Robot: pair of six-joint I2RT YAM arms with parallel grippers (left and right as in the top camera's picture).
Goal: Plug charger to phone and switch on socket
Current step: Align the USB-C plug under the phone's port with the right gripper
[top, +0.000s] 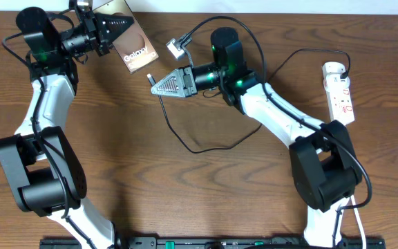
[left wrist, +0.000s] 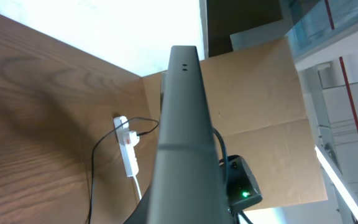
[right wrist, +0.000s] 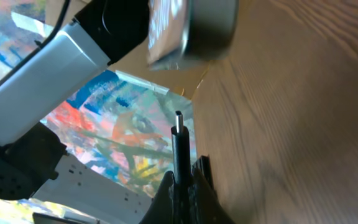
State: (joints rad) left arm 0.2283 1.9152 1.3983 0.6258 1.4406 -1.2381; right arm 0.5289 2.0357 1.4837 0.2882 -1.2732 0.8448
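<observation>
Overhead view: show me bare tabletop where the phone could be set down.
Widest bare wood: mid table, between both arm bases, below the charger loop. A smaller patch lies between the left arm and that loop. Crowded: far centre, where phone and right fingers sit close.

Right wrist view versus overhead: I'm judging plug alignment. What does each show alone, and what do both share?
Right wrist only: along the charger's tip, which points at the blurred phone, apart from it. Overhead only: the socket and the charger's slack looped on the table. Both: right gripper shut on the charger, left gripper holding the phone.
</observation>
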